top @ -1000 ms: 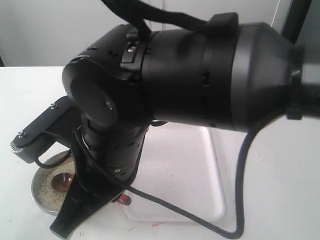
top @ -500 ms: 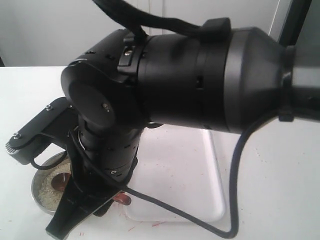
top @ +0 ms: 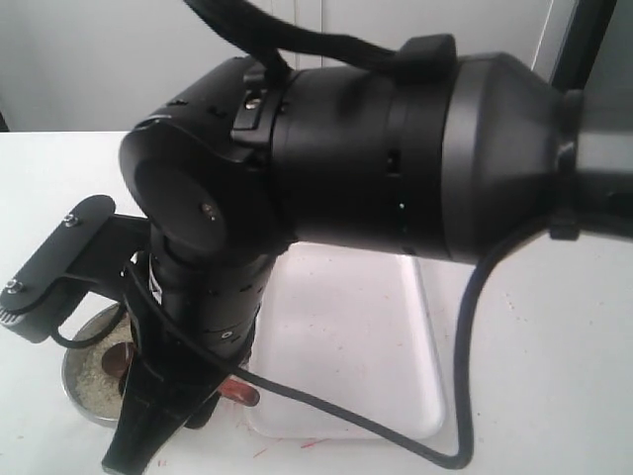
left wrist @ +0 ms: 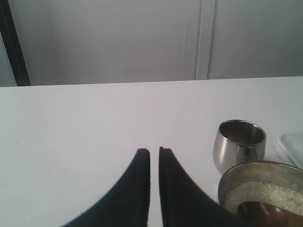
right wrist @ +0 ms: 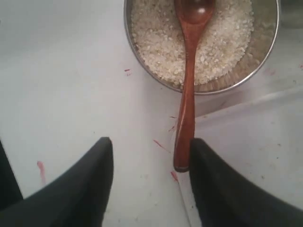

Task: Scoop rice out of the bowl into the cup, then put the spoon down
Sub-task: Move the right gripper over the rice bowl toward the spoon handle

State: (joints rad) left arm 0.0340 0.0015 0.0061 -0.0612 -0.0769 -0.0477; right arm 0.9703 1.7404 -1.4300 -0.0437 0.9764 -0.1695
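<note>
The steel bowl (right wrist: 265, 52) holds a heap of white rice (right wrist: 156, 42). The reddish-brown wooden spoon (right wrist: 188, 85) lies with its head in the rice and its handle over the rim. My right gripper (right wrist: 151, 142) is open well above the table. The handle's end sits below the gap, toward one finger (right wrist: 213, 175). In the exterior view the right arm (top: 376, 148) hides most of the bowl (top: 84, 381). My left gripper (left wrist: 154, 151) is slightly open and empty, well above bare table. The small steel cup (left wrist: 239, 144) stands beside the bowl (left wrist: 246, 172).
A white tray (top: 346, 336) lies next to the bowl, its edge (right wrist: 246, 137) under the spoon's handle end. Red marks (right wrist: 40, 168) dot the white table. A black cable (top: 465, 356) loops over the tray. A wall stands behind the table.
The right arm's wrist has turned a little, and its camera bracket has swung left and down. The spoon still lies in the bowl.
</note>
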